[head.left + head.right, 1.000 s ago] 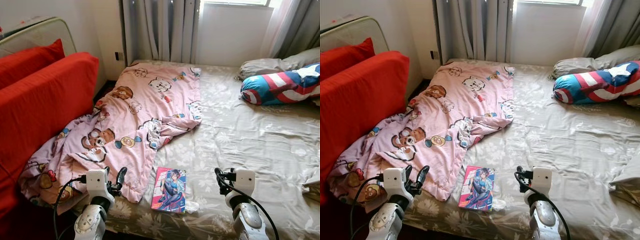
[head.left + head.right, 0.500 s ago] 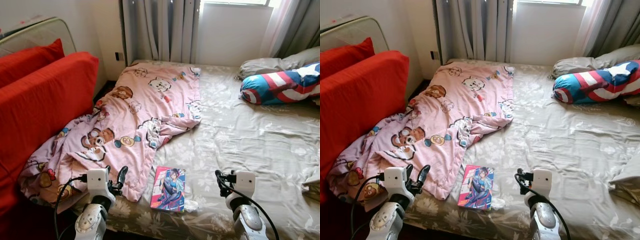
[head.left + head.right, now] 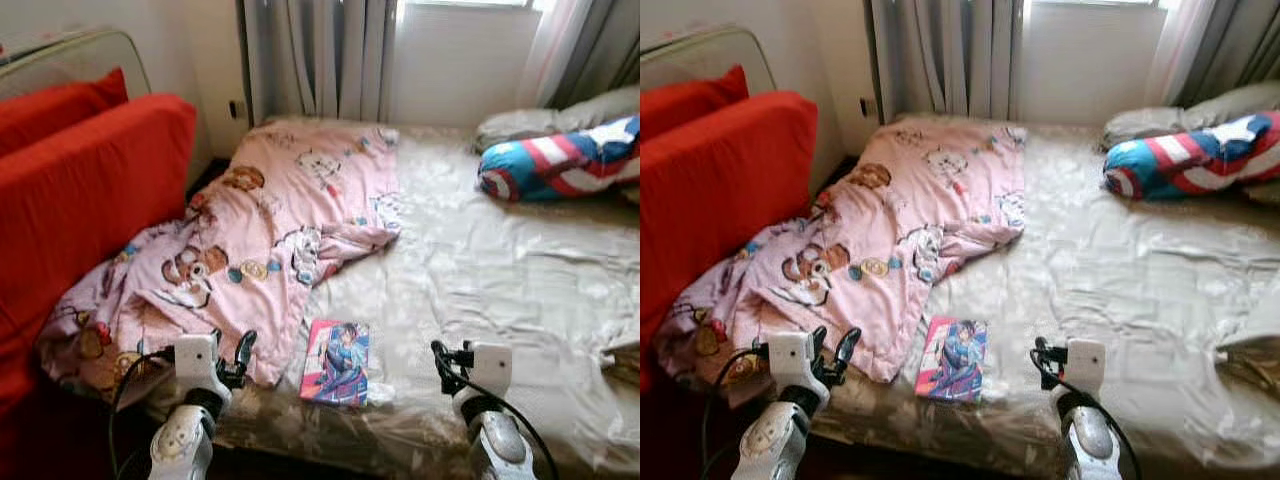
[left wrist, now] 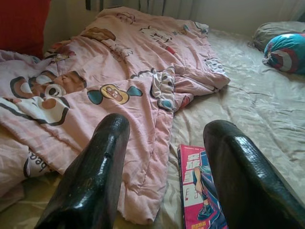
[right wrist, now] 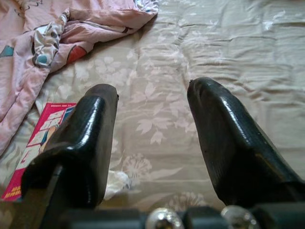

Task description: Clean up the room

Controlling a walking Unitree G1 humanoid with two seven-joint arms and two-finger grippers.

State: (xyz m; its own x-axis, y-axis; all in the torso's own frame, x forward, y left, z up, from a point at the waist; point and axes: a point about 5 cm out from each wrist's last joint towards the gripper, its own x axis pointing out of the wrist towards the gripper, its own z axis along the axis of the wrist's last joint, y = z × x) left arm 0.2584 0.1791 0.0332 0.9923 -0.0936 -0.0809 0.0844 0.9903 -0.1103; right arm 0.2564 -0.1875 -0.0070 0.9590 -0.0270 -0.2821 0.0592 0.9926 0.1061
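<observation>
Nothing moved; book point(image 3: 337, 362) lies lengthwise toward the window, both grippers point(image 4: 164, 176) point(image 5: 152, 143) wide open.

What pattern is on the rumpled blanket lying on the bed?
Pink blanket printed with cartoon bears and other animals; clearest in the left wrist view.

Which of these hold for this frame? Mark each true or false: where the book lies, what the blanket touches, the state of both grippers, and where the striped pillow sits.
1. The book lies on the bed near its front edge. True.
2. The pink blanket covers the book. False: its edge lies beside it.
3. The left gripper holds the book. False: open, empty.
4. The right gripper is open. True.
5. The striped pillow is on the red sofa. False: on the bed, far right.
</observation>
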